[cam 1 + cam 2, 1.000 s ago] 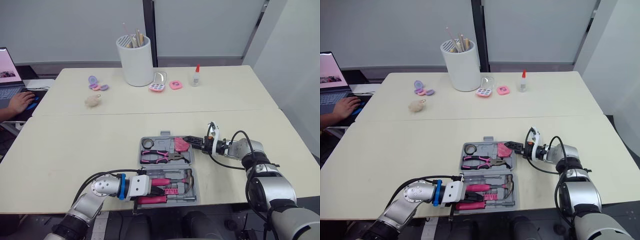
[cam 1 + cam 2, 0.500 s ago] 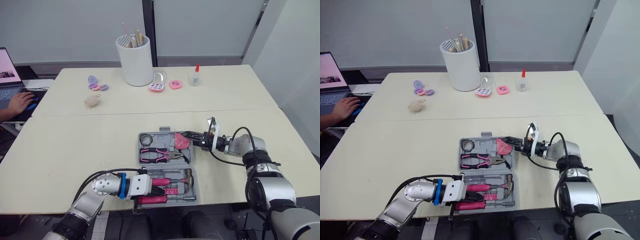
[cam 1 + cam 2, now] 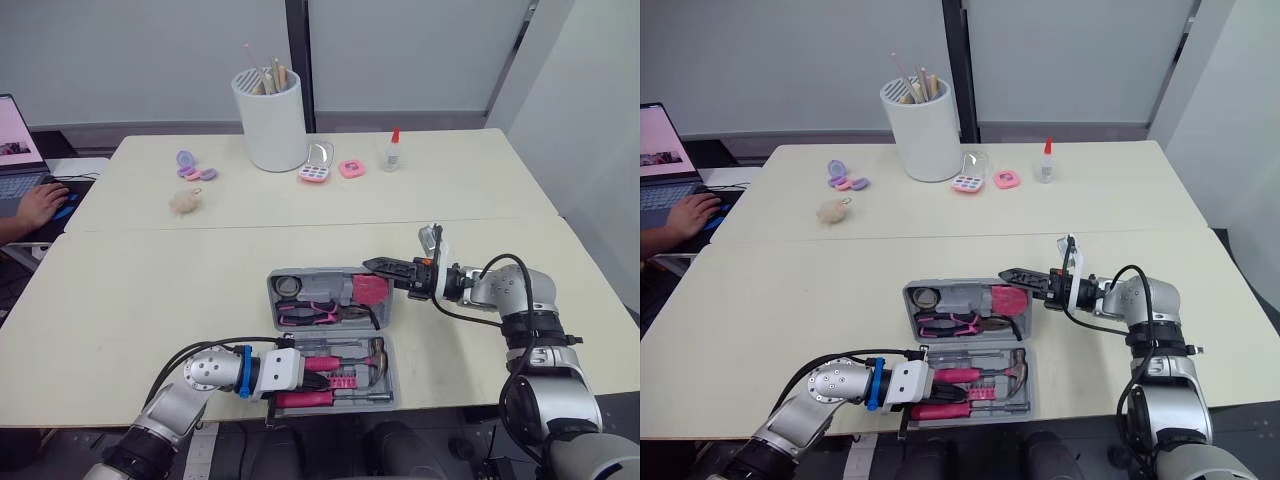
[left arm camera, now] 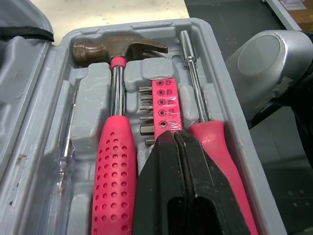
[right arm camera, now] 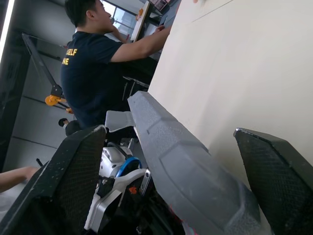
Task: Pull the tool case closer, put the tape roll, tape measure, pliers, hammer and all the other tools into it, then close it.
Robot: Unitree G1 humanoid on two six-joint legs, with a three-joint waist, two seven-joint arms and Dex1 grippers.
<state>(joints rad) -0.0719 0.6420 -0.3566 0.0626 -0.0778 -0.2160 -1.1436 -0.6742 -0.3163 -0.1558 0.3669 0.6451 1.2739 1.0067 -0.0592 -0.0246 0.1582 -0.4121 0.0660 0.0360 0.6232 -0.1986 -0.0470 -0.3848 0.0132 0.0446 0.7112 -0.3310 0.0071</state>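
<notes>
The grey tool case lies open near the table's front edge. Its base (image 3: pixel 388 386) holds the pink-handled hammer (image 4: pixel 113 147), a bit holder (image 4: pixel 164 105) and a screwdriver (image 4: pixel 215 142). My left gripper (image 4: pixel 178 161) rests shut over those tools, with nothing held. The lid (image 3: pixel 322 292) is tilted up off the table and carries the tape roll (image 3: pixel 287 286), the pliers (image 3: pixel 315 316) and the pink tape measure (image 3: pixel 368 290). My right gripper (image 3: pixel 375 266) is at the lid's raised right corner. It stands open, with the lid's edge (image 5: pixel 181 161) between its fingers (image 5: pixel 73 186).
At the table's back stand a white pot of sticks (image 3: pixel 270 120), a glue bottle (image 3: pixel 392 150), pink compacts (image 3: pixel 316 172), purple discs (image 3: pixel 190 168) and a beige plush (image 3: pixel 185 201). A person's hand (image 3: pixel 40 205) rests by a laptop (image 3: pixel 15 150) at the far left.
My right gripper has risen and moved left, tipping the lid from flat on the table up toward the base. My left gripper has stayed in the base.
</notes>
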